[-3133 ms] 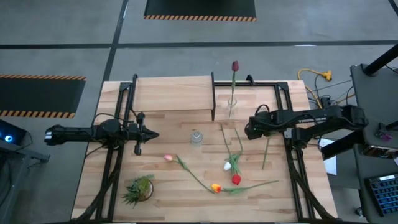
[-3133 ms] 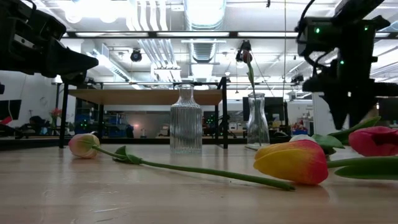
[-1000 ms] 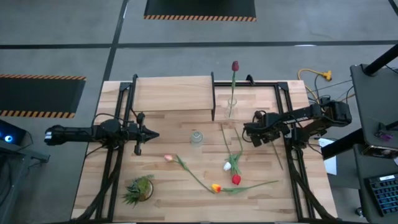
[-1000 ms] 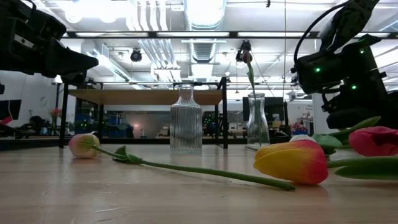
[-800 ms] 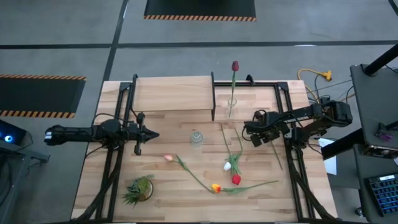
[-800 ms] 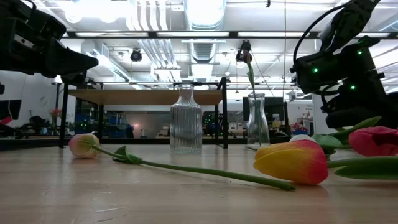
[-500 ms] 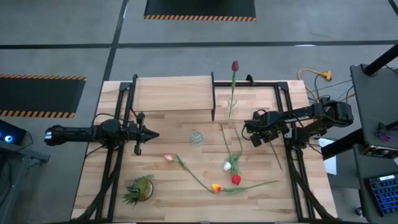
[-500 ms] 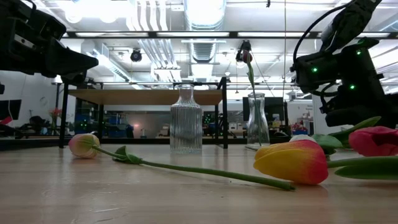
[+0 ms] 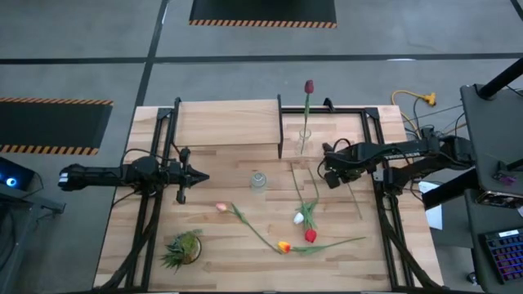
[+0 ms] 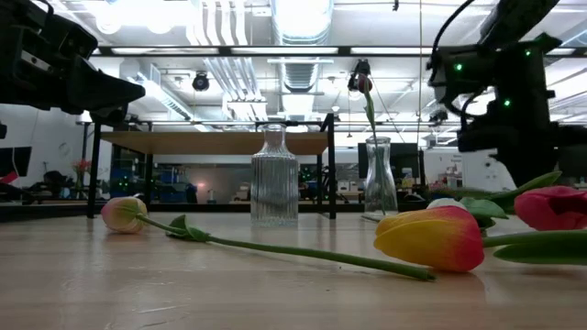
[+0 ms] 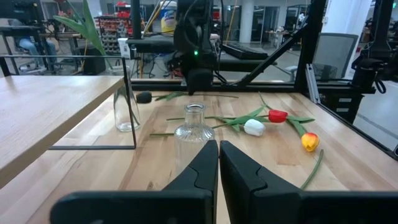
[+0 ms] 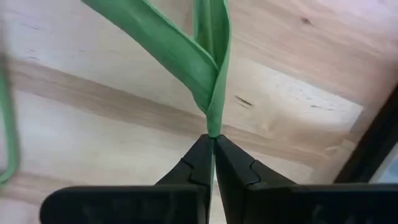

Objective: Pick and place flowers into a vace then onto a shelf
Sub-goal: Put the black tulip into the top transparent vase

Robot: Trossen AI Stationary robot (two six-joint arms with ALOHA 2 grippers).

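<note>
Over by the table's right edge [image 9: 369,245], the right gripper [image 9: 329,174] is pinched on a green stem [image 12: 211,74]. Four tulips [image 9: 310,235] lie mid-table, one stands in the vase [image 9: 306,139] beside the shelf [image 9: 229,122]. The left gripper [image 11: 218,163], fingers together, waits at left.
</note>
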